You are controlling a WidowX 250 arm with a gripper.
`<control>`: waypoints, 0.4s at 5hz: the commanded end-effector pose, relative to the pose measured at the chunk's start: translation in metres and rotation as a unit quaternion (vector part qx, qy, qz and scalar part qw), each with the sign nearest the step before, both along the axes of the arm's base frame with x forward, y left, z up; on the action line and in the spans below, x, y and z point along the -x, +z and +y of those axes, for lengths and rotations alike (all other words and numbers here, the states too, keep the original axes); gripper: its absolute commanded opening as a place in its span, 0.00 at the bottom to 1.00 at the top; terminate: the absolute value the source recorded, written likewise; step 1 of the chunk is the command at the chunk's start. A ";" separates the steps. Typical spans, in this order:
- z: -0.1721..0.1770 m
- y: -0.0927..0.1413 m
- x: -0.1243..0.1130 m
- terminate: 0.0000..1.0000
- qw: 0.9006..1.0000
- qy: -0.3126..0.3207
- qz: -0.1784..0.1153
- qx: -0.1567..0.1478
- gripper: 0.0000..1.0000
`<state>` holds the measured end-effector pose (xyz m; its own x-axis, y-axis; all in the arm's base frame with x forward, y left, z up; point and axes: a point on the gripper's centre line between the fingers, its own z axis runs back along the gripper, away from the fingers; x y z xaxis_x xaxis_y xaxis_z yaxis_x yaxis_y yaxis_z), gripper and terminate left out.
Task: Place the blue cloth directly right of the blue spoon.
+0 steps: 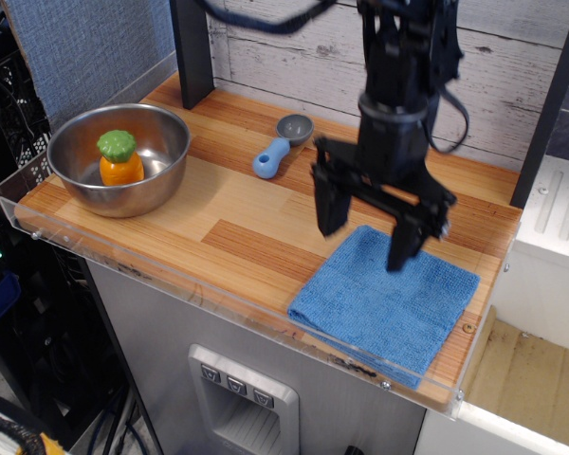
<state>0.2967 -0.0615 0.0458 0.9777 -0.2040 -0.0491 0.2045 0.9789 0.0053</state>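
Observation:
The blue cloth (387, 302) lies flat on the wooden table at the front right, near the clear front lip. The blue spoon (279, 148) rests further back near the middle, its grey bowl pointing toward the wall. My gripper (365, 233) hangs open above the cloth's far left corner, its two black fingers spread wide with nothing between them. The left finger (328, 201) is over bare wood just left of the cloth; the right finger is over the cloth's back edge.
A steel bowl (86, 179) at the left holds an orange toy with a green top (119, 157). A black post (192, 49) stands at the back left. A clear plastic lip (199, 277) runs along the table's front edge.

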 end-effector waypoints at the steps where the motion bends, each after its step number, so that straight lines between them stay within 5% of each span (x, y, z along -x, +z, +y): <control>1: -0.024 -0.031 0.001 0.00 0.999 -0.028 0.009 -0.031 1.00; 2: -0.034 -0.053 -0.002 0.00 0.997 -0.036 0.019 -0.066 1.00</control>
